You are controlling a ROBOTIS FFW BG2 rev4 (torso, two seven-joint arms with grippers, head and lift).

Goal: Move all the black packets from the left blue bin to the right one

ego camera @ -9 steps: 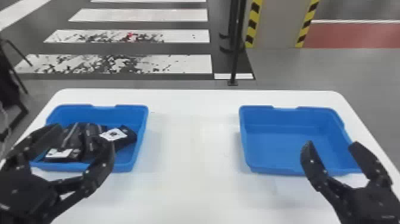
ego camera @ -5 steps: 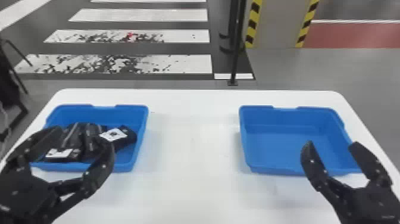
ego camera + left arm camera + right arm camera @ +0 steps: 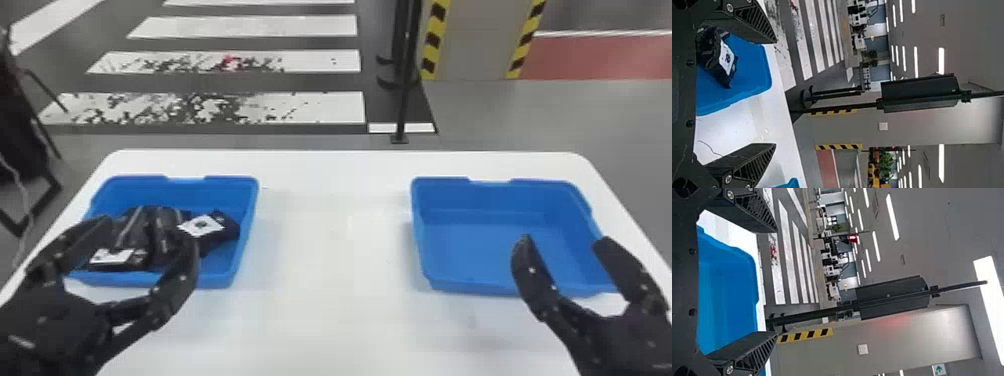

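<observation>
The left bin (image 3: 247,220) and right bin (image 3: 475,250) are plain blue, the tabletop (image 3: 335,260) white. Black packets (image 3: 162,230) carry white labels (image 3: 192,227), one with a dark mark. Left claw (image 3: 147,230) and right claw (image 3: 562,240) are black. Far off, white stripes (image 3: 310,107) have black blotches; yellow-and-black bands (image 3: 433,42) edge a grey pillar (image 3: 480,40).

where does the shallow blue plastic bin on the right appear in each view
head view: the shallow blue plastic bin is on the right half of the white table
left wrist view: a corner, near one finger of the left gripper
right wrist view: between the fingers of the right gripper
shared landmark: white stripes on the floor
</observation>
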